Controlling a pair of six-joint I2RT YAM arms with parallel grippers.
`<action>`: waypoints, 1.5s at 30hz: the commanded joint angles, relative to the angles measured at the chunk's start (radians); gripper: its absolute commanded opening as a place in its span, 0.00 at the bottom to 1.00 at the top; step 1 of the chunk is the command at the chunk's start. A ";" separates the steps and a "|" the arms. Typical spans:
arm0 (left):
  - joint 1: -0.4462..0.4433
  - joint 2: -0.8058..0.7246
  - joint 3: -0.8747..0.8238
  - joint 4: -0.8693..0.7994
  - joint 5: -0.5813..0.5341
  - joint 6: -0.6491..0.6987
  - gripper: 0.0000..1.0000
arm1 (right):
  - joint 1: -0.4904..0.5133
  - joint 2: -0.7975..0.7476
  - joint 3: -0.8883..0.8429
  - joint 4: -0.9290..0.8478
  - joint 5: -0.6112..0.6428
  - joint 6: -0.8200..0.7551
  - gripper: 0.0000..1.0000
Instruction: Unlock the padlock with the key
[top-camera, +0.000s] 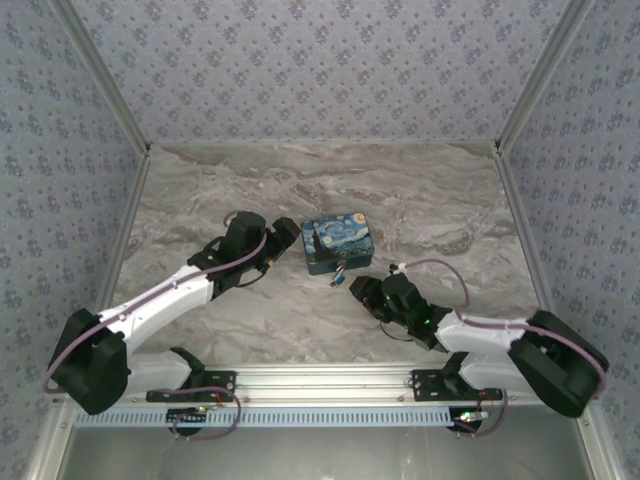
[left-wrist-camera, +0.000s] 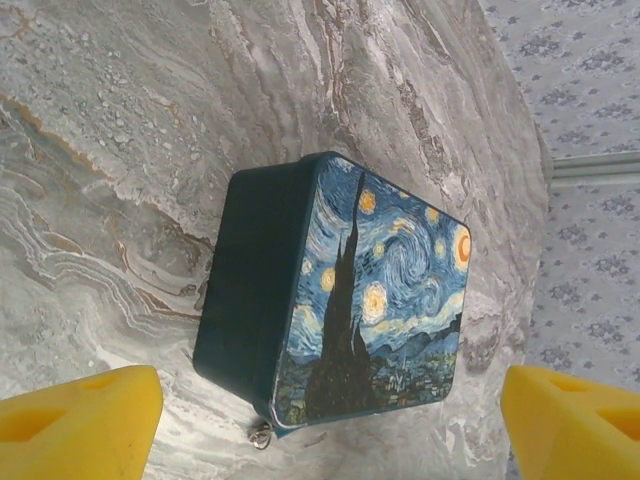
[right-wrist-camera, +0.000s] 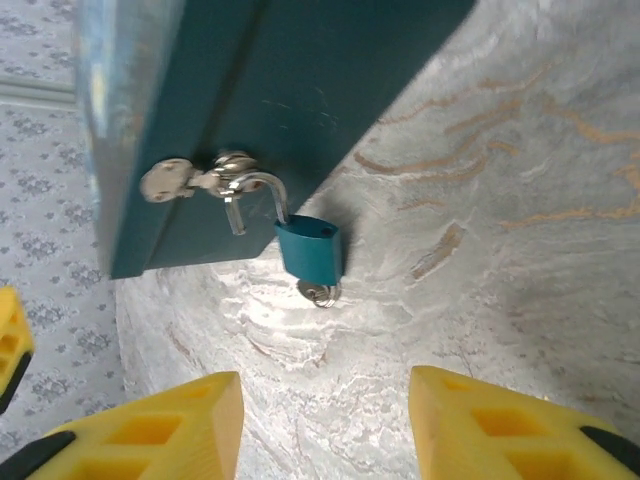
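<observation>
Looking almost done: seeing the padlock (right-wrist-camera: 308, 250) hanging off the latch (right-wrist-camera: 195, 180) at six o'clock of the box (top-camera: 338, 243), with its shackle (right-wrist-camera: 262, 188) popped loose and a small ring (right-wrist-camera: 320, 294) poking out underneath. Holding the right gripper (right-wrist-camera: 322, 388) partly apart and the left gripper (left-wrist-camera: 328, 395) wide, gripping nothing. Maybe needing only unhooking.

A rectangular tin box painted with blue-and-yellow swirls (top-camera: 338, 243) is seen at the centre of the frame, laid flat on a grey-veined marble-patterned tabletop (top-camera: 420, 195). A small silver hasp (right-wrist-camera: 170, 181) is fixed to its dark teal side wall. The tabletop is enclosed by blue floral-papered walls (top-camera: 320, 60), and an aluminium rail (top-camera: 330, 378) is set along the lower edge.
</observation>
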 joint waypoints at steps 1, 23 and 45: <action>0.028 0.046 0.059 -0.018 0.072 0.072 0.88 | 0.008 -0.136 -0.007 -0.250 0.107 -0.126 0.59; 0.062 0.409 0.211 0.038 0.261 0.267 0.95 | -0.073 -0.624 -0.091 -0.505 0.026 -0.318 1.00; 0.066 0.566 0.196 0.098 0.311 0.241 0.90 | -0.073 -0.636 -0.094 -0.522 0.025 -0.317 1.00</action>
